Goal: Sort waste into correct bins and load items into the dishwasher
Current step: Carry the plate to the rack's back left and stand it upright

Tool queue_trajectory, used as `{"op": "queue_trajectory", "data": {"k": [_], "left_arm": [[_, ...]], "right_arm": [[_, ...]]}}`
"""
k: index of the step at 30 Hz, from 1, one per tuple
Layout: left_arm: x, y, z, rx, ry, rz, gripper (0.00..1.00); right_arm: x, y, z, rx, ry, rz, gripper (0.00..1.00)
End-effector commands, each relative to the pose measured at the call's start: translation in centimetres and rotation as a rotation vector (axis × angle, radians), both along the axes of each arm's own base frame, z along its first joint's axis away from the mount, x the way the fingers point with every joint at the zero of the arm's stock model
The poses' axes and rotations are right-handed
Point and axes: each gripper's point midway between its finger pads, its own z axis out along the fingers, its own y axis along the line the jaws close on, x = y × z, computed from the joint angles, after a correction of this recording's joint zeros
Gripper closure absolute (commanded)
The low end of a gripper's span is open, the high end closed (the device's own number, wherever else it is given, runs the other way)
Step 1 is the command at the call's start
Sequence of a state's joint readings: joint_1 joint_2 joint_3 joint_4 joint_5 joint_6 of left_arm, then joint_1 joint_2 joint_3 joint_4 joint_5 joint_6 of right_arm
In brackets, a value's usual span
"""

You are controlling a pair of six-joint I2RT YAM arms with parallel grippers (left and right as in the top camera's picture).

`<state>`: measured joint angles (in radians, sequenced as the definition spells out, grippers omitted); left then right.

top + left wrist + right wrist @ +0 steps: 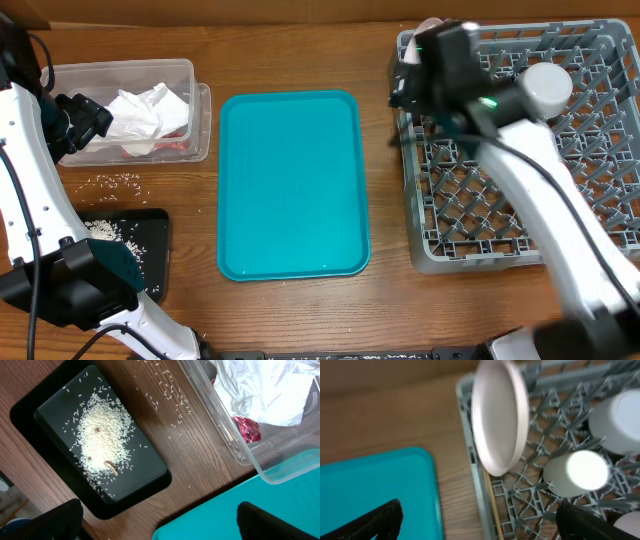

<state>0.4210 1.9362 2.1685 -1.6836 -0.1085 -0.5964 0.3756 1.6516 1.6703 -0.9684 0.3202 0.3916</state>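
The clear tub (190, 75) holds the crumpled white napkin (140, 115) and the red wrapper (247, 428). The black tray (150, 250) holds a heap of rice (102, 435), and loose grains (118, 181) lie on the table between tray and tub. My left gripper (160, 525) is open and empty, above the table by the tub. The grey dish rack (430, 250) holds the plate (500, 415) upright at its left edge, plus a white cup (575, 472) and a bowl (620, 420). My right gripper (480, 520) is open and empty over the rack's left rim.
The teal serving tray (292, 180) lies bare in the middle of the table, between the bins and the rack. A thin wooden stick (492, 505) lies along the rack's left wall.
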Motion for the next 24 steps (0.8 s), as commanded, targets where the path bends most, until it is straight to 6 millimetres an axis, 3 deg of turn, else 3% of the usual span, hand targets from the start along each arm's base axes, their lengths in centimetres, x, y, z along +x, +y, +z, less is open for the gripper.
{"op": "queue_trajectory", "data": {"k": [1, 3, 7, 10, 13, 19, 24], "left_arm": [[-0.1, 0.3, 0.8, 0.022, -0.019, 0.014, 0.0], [-0.1, 0.3, 0.8, 0.022, -0.019, 0.014, 0.0], [-0.1, 0.3, 0.8, 0.022, -0.019, 0.013, 0.0], [0.0, 0.3, 0.8, 0.022, -0.019, 0.013, 0.0], [-0.1, 0.3, 0.8, 0.022, -0.019, 0.013, 0.0], [-0.1, 0.3, 0.8, 0.022, -0.019, 0.013, 0.0], [-0.1, 0.3, 0.8, 0.022, -0.019, 0.013, 0.0]], "right_arm": [[-4.5, -0.8, 9.1, 0.115, -0.172, 0.035, 0.0], [-7.1, -1.4, 10.3, 0.134, -0.171, 0.046, 0.0], [-11.4, -3.0, 10.5, 0.148, -0.126, 0.019, 0.0], [-14.1, -3.4, 9.4, 0.14, -0.098, 0.037, 0.0], [-16.4, -3.2, 7.1, 0.147, -0.087, 0.066, 0.0], [-18.5, -3.3, 1.6, 0.301, -0.172, 0.012, 0.0], [-18.5, -3.3, -0.5, 0.404, -0.164, -0.087, 0.0]]}}
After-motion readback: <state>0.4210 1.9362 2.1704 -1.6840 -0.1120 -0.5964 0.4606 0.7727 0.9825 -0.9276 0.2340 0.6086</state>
